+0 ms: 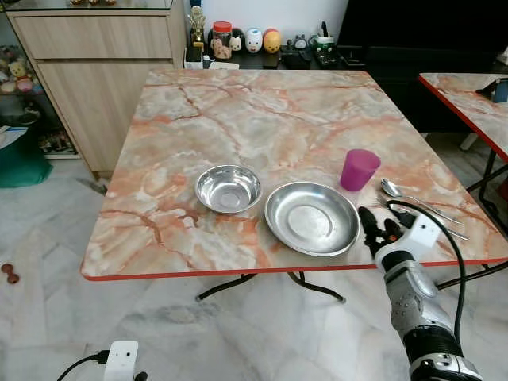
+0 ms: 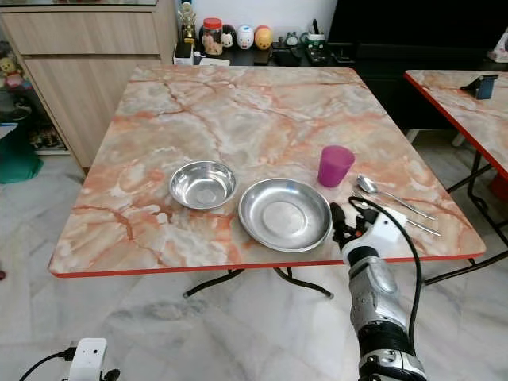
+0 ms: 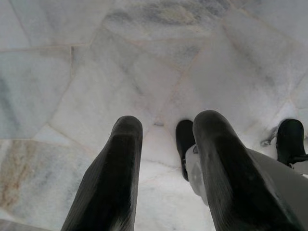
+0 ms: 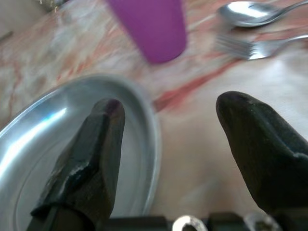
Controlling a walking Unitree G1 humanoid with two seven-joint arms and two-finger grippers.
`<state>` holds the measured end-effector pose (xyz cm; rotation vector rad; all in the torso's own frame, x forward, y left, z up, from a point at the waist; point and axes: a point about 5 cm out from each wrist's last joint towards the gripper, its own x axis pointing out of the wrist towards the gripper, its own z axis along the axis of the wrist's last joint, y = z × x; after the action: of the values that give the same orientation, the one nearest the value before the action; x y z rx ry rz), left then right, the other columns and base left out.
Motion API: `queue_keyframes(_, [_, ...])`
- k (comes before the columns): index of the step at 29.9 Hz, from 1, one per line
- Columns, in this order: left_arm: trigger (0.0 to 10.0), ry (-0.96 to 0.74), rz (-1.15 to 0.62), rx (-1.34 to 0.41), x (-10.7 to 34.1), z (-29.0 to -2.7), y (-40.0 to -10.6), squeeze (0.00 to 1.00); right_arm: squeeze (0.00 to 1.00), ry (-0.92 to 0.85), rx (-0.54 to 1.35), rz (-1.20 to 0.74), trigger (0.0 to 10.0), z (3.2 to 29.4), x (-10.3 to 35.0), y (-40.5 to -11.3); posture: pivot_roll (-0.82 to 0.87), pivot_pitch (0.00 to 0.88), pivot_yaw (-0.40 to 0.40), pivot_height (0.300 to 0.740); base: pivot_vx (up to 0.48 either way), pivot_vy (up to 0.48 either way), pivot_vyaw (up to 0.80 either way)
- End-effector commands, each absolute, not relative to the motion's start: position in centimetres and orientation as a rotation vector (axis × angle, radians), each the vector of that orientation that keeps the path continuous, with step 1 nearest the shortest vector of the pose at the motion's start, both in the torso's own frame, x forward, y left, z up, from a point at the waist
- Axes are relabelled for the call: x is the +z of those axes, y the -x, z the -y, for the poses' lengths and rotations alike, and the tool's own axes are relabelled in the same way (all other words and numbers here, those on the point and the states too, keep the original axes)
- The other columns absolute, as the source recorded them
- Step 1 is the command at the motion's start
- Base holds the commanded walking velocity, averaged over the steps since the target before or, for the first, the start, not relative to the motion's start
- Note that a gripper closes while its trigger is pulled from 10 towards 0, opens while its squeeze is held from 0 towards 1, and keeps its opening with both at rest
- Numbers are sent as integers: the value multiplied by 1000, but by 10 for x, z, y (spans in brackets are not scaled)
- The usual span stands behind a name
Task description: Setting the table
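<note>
On the marbled table (image 1: 238, 119), left to right: a small round steel bowl (image 1: 228, 189), a wide shallow steel plate (image 1: 311, 217), a purple plastic cup (image 1: 359, 169), then spoon (image 1: 392, 188) and fork (image 4: 250, 46), handles running toward four o'clock. The wrist view shows the right gripper (image 4: 168, 144) released, fingers spread over the plate's rim. The left gripper (image 3: 166, 139) hangs open above marble floor (image 3: 72, 72)

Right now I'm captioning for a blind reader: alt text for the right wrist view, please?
The right gripper, fingers open, hovers above the marble table beside a steel plate's rim. Beyond stand a purple cup, a spoon and a fork.
</note>
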<state>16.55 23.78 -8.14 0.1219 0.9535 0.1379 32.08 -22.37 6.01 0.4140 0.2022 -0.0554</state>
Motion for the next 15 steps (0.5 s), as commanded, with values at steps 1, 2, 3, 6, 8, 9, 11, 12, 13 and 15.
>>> queue_keyframes(1, [10000,-125,-960,129,-83,-232,-166,0,0,-391,-24,-220,10000,223,65,-327,-31,0,-59,740,0,0,0])
queue_keyframes(2, [10000,-125,-959,129,-83,-232,-166,0,0,-392,-22,-221,10000,223,66,-329,-31,0,-59,740,0,0,0])
queue_keyframes(3, [10000,-125,-959,129,-83,-232,-166,0,0,-392,-20,-220,10000,224,68,-330,-32,0,-60,740,0,0,0])
queue_keyframes(6, [10000,-126,-960,130,-83,-232,-166,0,0,-397,-9,-217,10000,225,71,-333,-30,0,-60,740,0,0,0])
queue_keyframes(8, [10000,-126,-960,132,-83,-234,-166,0,0,-396,-7,-218,10000,225,71,-334,-29,0,-60,740,0,0,0])
queue_keyframes(9, [10000,-127,-962,134,-82,-236,-164,0,0,-390,-10,-223,10000,225,71,-335,-27,0,-62,740,0,0,0])
queue_keyframes(11, [10000,-128,-964,135,-82,-237,-164,0,0,-385,-11,-226,10000,225,71,-335,-27,0,-62,740,0,0,0])
queue_keyframes(12, [10000,-128,-965,138,-82,-239,-163,0,0,-389,-11,-228,10000,225,71,-335,-25,0,-64,740,0,0,0])
queue_keyframes(13, [10000,-129,-966,140,-82,-240,-162,0,0,-392,-10,-229,10000,225,70,-335,-25,0,-64,740,0,0,0])
queue_keyframes(15, [10000,-129,-968,142,-82,-241,-161,0,0,-397,-11,-228,10000,225,70,-334,-25,0,-64,740,0,0,0])
